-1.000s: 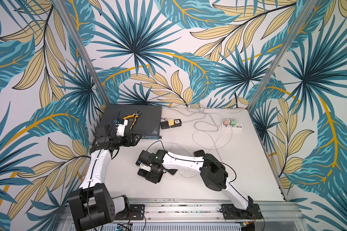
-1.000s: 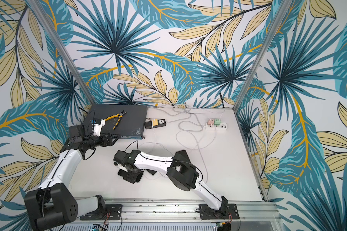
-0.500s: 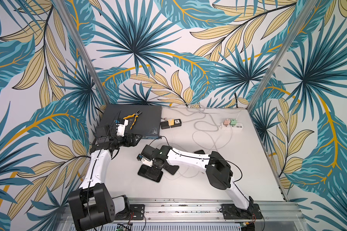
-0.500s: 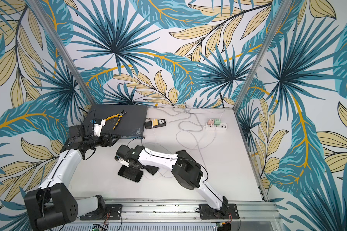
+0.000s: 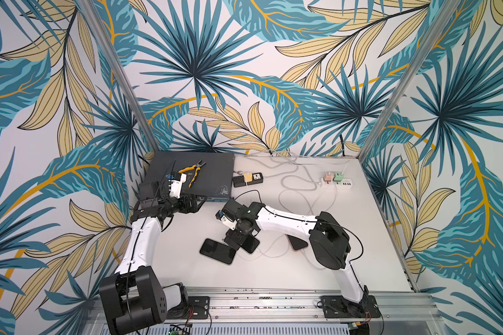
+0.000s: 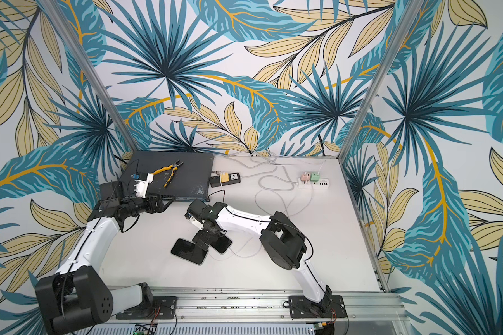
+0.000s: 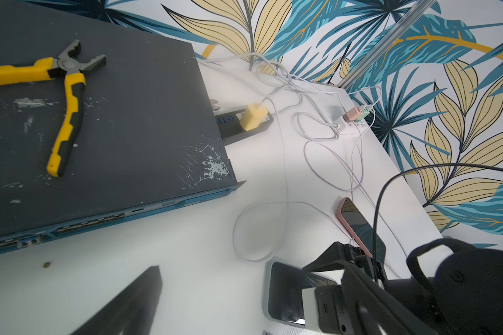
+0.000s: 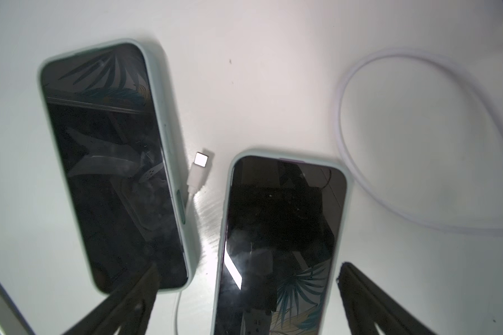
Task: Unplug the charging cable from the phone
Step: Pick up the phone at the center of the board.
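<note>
No legible brand anywhere; the small print on the right gripper's housing in the left wrist view is too blurred to read. Right arm reaches in from the rail with its elbow bent and wrist pitched down. The right gripper (image 8: 249, 266) is spread wide, straddling the lower end of a phone (image 8: 282, 246) and pinching nothing. Left arm rises from its base with the wrist level. The left gripper (image 5: 199, 202) sits by the front edge of the dark box (image 7: 128, 130), spread and empty. The white plug (image 8: 200, 169) lies loose on the worktop (image 5: 186, 269), in neither phone's port, in the gap between that phone and a second phone (image 8: 111, 168). Its thin cable (image 8: 177, 307) runs alongside the second phone's long edge. Both phones are flat, face up, with glossy black screens and matte pale-green cases with rounded corners. A pink phone (image 7: 357, 226) lies further back, partly hidden by the right arm. The box top is matte grey with scratched, chipped paint, and pliers (image 7: 64, 95) with yellow-black grips lie on it.
</note>
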{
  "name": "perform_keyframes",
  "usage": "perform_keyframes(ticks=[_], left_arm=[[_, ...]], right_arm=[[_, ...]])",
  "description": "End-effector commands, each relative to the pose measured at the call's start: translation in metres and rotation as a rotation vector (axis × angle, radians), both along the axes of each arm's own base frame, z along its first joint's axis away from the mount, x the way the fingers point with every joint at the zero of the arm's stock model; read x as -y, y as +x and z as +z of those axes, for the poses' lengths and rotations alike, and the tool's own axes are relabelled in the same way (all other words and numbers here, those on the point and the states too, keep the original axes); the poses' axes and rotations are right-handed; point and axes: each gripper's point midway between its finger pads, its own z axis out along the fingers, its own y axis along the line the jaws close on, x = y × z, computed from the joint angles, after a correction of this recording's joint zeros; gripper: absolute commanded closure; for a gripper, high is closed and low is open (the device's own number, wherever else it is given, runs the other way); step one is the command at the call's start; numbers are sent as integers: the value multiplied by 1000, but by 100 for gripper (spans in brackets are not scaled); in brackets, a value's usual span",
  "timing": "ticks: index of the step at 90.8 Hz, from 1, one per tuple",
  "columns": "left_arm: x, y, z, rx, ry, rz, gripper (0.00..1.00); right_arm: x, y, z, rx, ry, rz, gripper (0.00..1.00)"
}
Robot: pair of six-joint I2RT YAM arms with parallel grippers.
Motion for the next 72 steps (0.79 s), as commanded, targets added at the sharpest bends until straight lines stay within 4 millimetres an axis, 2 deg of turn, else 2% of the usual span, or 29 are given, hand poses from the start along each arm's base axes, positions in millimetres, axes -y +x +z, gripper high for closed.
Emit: perform_keyframes(ticks=[1, 43, 72], left_arm=[[-1, -2, 5, 40, 12, -7, 0], [0, -3, 5, 42, 11, -12, 0], [1, -3, 5, 44, 6, -19, 0]], right_arm=[[5, 3, -10, 4, -17, -31, 1], [14, 11, -41, -3, -83, -71, 1], [20, 11, -57, -12, -119, -76, 8]])
